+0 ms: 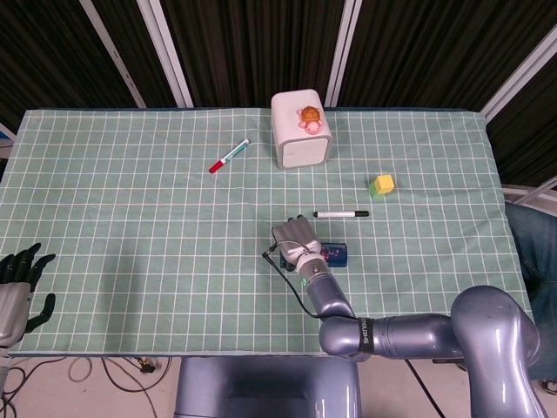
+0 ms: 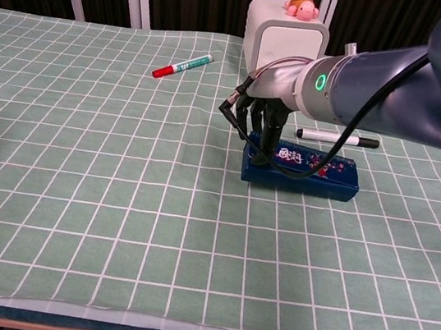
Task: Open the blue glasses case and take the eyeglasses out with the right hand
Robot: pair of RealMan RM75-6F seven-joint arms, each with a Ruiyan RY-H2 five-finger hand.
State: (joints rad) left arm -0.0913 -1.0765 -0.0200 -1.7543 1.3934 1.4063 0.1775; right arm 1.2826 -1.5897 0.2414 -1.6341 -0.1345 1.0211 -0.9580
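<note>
The blue glasses case (image 2: 303,171) lies shut on the green checked cloth, a patterned strip on its lid; in the head view only its right end (image 1: 338,253) and a bit of its left end show past my hand. My right hand (image 2: 261,125) (image 1: 294,238) hangs over the case's left end. Its fingers (image 2: 267,143) point down, slightly apart, and touch the lid there. I cannot see any finger hooked under the lid. No eyeglasses are visible. My left hand (image 1: 19,283) hovers at the table's near left corner, fingers spread, holding nothing.
A white box (image 1: 300,131) (image 2: 285,38) with a turtle toy on top stands at the back. A black marker (image 1: 341,213) (image 2: 337,138) lies just behind the case. A red-capped marker (image 1: 228,156) (image 2: 182,65) lies further left. A yellow-green cube (image 1: 381,185) sits to the right.
</note>
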